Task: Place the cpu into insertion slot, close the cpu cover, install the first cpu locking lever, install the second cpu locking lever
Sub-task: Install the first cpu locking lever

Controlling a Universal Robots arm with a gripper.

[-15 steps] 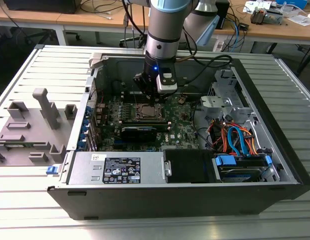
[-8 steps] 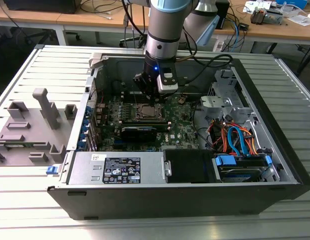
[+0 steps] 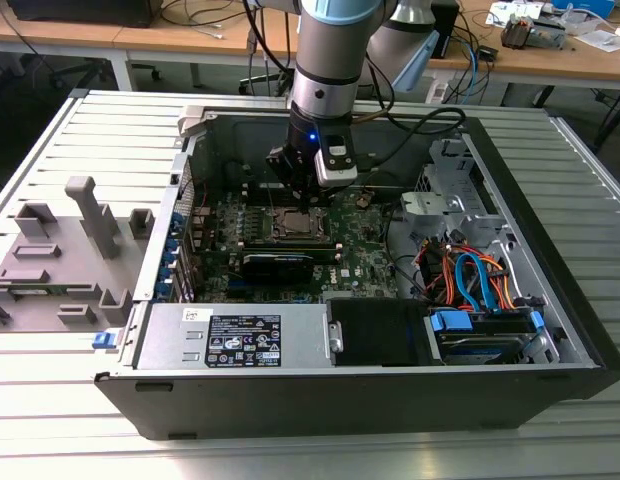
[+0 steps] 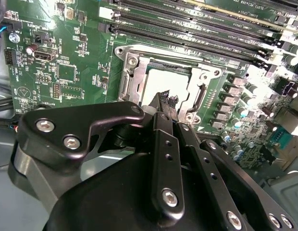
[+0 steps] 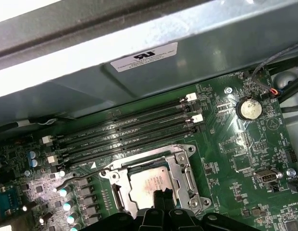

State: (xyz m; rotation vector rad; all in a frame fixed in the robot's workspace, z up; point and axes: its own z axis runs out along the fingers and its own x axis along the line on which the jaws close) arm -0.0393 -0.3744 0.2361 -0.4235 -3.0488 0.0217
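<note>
The cpu [image 4: 156,79] [image 5: 148,180] lies flat in the insertion slot [image 3: 290,226] on the green board, its silver top showing. The cpu cover [image 4: 129,82] [image 5: 181,169], a silver frame, lies down around the chip. My gripper [image 3: 302,208] [image 4: 164,99] [image 5: 162,195] hangs just above the chip's near edge, fingers pressed together and holding nothing. A thin metal lever rod [image 5: 79,179] runs out from one corner of the socket toward the capacitors. In both wrist views my fingers hide part of the socket.
Long black memory slots [image 5: 125,130] run beside the socket, close to the case wall [image 5: 139,82]. A black expansion card [image 3: 278,262] sits in front of the socket. Bundled cables [image 3: 470,275] and a drive bay fill the exterior view's right. A grey fixture [image 3: 60,250] stands outside the case.
</note>
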